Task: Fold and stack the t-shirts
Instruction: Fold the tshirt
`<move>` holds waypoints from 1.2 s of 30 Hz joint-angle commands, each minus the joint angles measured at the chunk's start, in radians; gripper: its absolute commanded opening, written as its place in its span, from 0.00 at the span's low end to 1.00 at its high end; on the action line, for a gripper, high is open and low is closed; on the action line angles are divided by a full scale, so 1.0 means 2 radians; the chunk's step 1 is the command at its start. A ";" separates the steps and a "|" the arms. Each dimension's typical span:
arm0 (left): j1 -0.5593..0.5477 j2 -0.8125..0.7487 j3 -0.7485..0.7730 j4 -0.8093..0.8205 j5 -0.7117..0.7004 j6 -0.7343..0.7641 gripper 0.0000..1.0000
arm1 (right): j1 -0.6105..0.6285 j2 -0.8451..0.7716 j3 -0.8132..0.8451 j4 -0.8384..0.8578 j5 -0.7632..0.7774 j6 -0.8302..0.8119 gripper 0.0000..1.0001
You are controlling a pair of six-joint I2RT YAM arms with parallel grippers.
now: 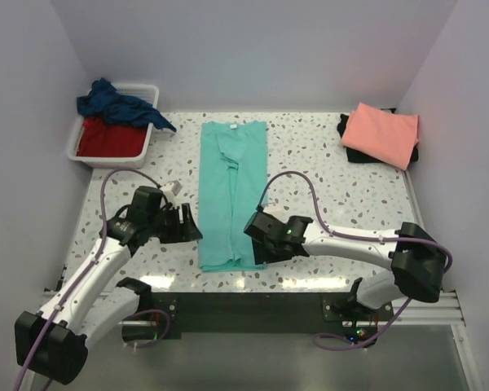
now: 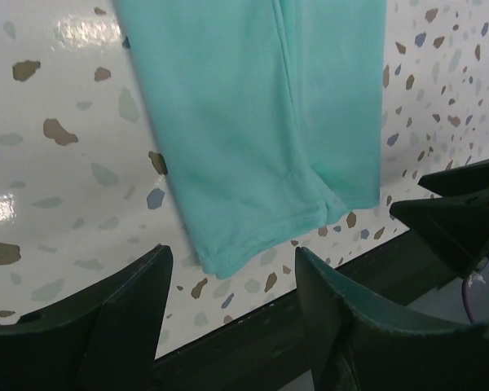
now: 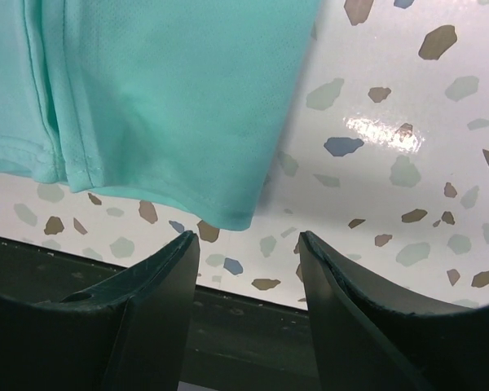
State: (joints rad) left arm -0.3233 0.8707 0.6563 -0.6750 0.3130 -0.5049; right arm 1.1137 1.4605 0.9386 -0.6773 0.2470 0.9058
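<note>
Teal t-shirt (image 1: 232, 195) lies lengthwise, its near hem between left gripper (image 2: 232, 265) and right gripper (image 3: 248, 244), both spread apart, empty.

A t-shirt (image 1: 232, 195) lies lengthwise mid-counter (image 1: 310, 163), with our left hand (image 1: 187, 226) just left of its near end and our right hand (image 1: 257, 242) just right. Far left, a tub (image 1: 152, 130) holds an upper shirt (image 1: 118, 104) over a lower shirt (image 1: 110, 138). Far right, a top shirt (image 1: 381, 134) lies on a bottom shirt (image 1: 354, 152).
</note>
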 commanded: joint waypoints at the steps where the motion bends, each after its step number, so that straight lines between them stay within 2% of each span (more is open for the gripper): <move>1: -0.011 0.012 -0.008 -0.005 0.028 -0.015 0.65 | 0.002 -0.015 -0.020 0.039 0.018 0.026 0.56; 9: -0.017 0.042 -0.029 0.012 0.028 -0.059 0.59 | 0.002 -0.008 -0.028 0.067 0.018 0.023 0.55; 15: -0.048 0.073 -0.027 -0.011 0.011 -0.067 0.54 | 0.002 0.010 -0.034 0.085 0.010 0.022 0.53; 27: -0.092 0.095 -0.046 -0.009 -0.024 -0.111 0.49 | 0.002 0.021 -0.048 0.100 -0.002 0.025 0.49; 36: -0.105 0.131 -0.072 0.027 -0.036 -0.128 0.48 | 0.001 0.033 -0.058 0.122 -0.009 0.023 0.48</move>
State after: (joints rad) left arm -0.5220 1.1107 0.5274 -0.6735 0.2565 -0.7265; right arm 1.1137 1.5066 0.8303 -0.4812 0.2214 0.9352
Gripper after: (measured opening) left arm 0.481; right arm 0.479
